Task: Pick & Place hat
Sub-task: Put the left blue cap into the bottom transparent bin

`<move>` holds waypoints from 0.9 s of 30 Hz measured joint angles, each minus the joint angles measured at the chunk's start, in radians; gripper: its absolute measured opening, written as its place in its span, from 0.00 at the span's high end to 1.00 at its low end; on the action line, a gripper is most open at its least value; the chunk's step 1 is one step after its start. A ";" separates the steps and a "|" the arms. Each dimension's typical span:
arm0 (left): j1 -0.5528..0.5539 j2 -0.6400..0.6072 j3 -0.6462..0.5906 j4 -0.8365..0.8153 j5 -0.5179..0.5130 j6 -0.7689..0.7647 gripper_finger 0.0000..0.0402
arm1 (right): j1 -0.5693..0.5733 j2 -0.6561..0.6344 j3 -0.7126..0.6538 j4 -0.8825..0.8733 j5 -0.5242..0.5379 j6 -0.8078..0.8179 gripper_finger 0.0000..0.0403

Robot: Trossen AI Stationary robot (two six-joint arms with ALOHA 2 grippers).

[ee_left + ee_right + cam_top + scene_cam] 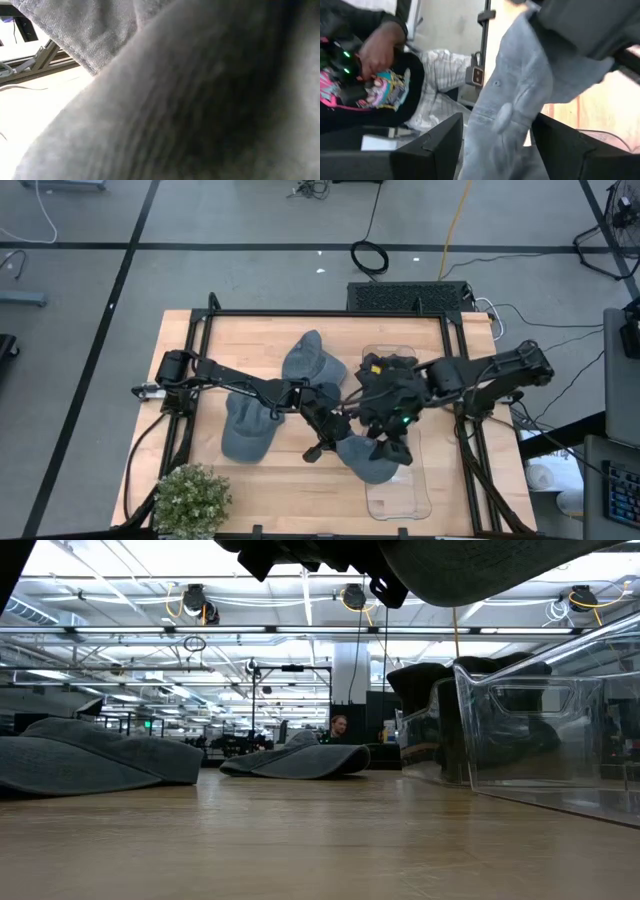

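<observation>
Three grey hats are in view. One hat [365,465] is lifted above the table's near right part and shows at the top of the low view [480,565]. My right gripper [392,442] is directly over it and is part open. My left gripper [322,438] is close at this hat's left side, and grey cloth [200,100] fills its wrist view. A second hat [245,430] lies flat on the table's left part. The third hat [310,360] lies near the far middle. My right gripper has the hat's grey crown cloth [495,120], near an eyelet, between its two open fingers [437,145]. It comes from above, pointing down. The hat is lifted clear of the table, with the rest of it reaching beyond the fingertips.
A clear plastic bin [400,500] stands on the table's right part, under and beside the lifted hat, with its wall [540,730] close in the low view. A potted plant [190,500] stands at the near left corner. A person [375,85] is beyond the table.
</observation>
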 joint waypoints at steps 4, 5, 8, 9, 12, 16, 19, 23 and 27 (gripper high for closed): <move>0.000 0.000 0.000 0.006 0.000 0.001 0.98 | -0.001 0.031 -0.001 -0.006 0.000 -0.024 0.46; 0.000 0.000 0.000 0.007 0.000 0.003 0.98 | -0.001 0.032 -0.001 -0.011 0.000 -0.041 0.49; 0.000 0.000 0.000 0.006 0.000 0.011 0.98 | -0.001 0.039 0.000 -0.013 -0.027 -0.092 0.63; 0.000 0.000 0.000 0.006 0.000 0.011 0.97 | -0.001 0.041 -0.001 -0.021 -0.054 -0.105 0.70; 0.000 0.000 0.000 0.002 0.000 0.010 0.92 | -0.001 0.040 -0.001 -0.023 -0.114 -0.165 0.94; -0.003 -0.011 0.000 -0.010 0.005 0.000 0.81 | 0.004 0.033 -0.001 -0.056 -0.107 -0.172 0.99; -0.004 -0.053 0.000 -0.056 0.003 0.006 0.72 | 0.004 0.015 -0.001 -0.119 -0.069 -0.157 0.99; -0.004 -0.143 0.002 -0.177 -0.051 0.082 0.61 | 0.004 -0.042 -0.001 -0.183 0.002 -0.106 1.00; 0.000 -0.232 0.001 -0.287 -0.114 0.114 0.52 | 0.011 -0.113 -0.001 -0.193 0.028 -0.030 1.00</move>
